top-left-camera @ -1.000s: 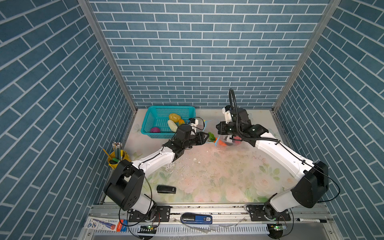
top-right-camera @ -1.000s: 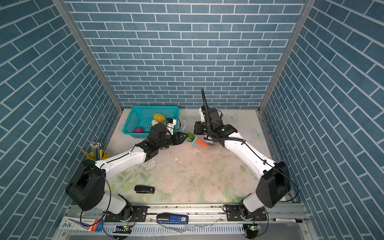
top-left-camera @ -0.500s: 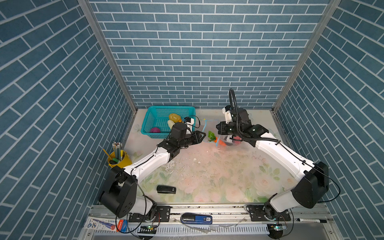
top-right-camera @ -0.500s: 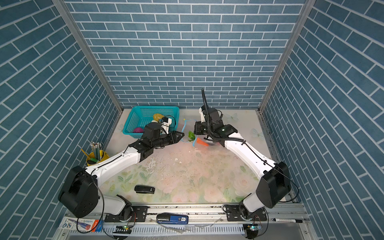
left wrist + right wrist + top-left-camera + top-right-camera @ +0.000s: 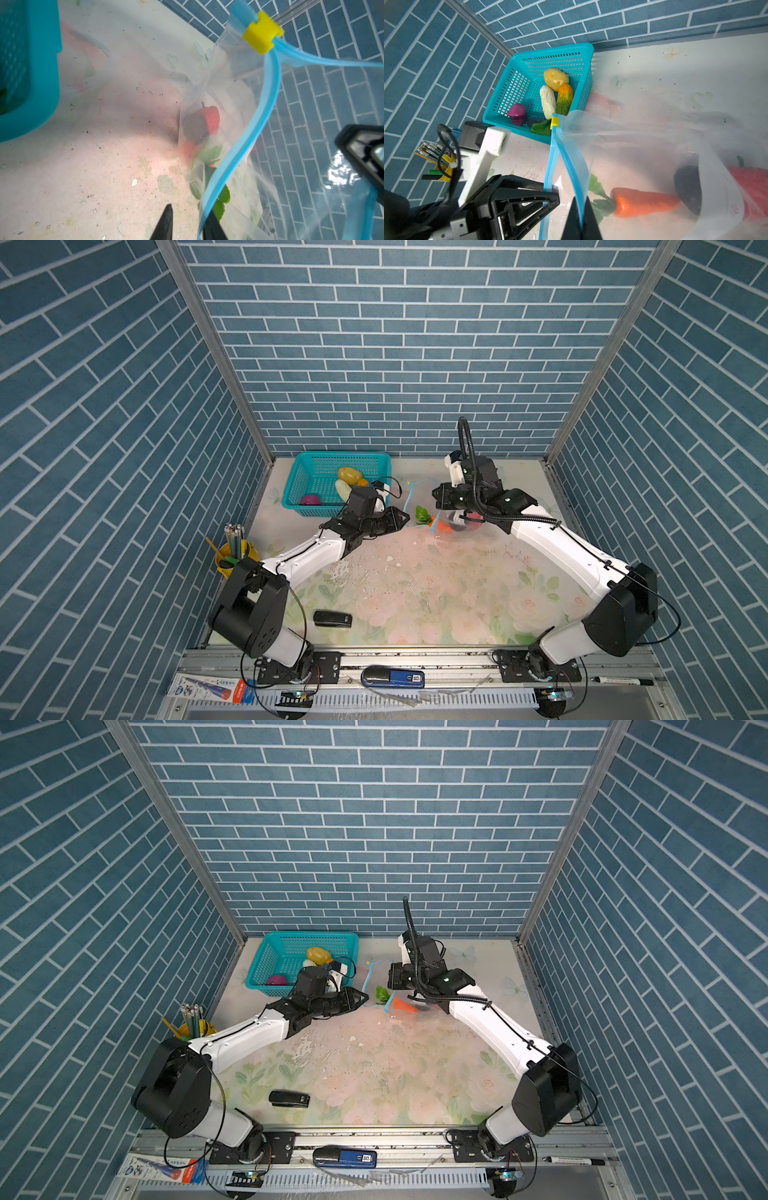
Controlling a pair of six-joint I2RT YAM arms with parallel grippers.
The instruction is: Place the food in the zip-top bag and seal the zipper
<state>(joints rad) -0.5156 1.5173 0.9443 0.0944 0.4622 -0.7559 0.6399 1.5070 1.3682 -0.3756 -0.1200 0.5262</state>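
**Second lip within reach.** Your left gripper (image 5: 188, 214) closes in on the mouth of the large clear, crinkly zip-top bag (image 5: 654, 141) on the floral tabletop (image 5: 415, 585). Its jaws were wider a second ago. They have drawn in and now stand a little apart around one lip of the thin light blue zipper strip (image 5: 271, 83). The strip lies against one finger with a gap to the other, so nothing is pinched yet.

Your right gripper (image 5: 580, 209) has not budged and is clamped tight on the opposite lip. The small yellow slider (image 5: 262, 35) sits at the end of the strip where the two lips part, so the mouth is unzipped.

Inside the bag lie a glossy orange toy carrot (image 5: 643, 202), a dark piece (image 5: 687, 187) and a red piece (image 5: 753, 187). Five toys wait in the teal mesh plastic basket (image 5: 550, 52) just beside the bag:
- a yellow potato (image 5: 556, 79)
- a white cabbage (image 5: 548, 101)
- a purple onion (image 5: 518, 114)
- a green-orange piece (image 5: 564, 99)
- a green leafy piece

The narrowing jaws suggest you are taking the second lip, probably to spread the mouth. That would leave neither gripper free to fetch food, so one must let go before loading resumes. Roughly half the food is bagged, and sealing is some way off.
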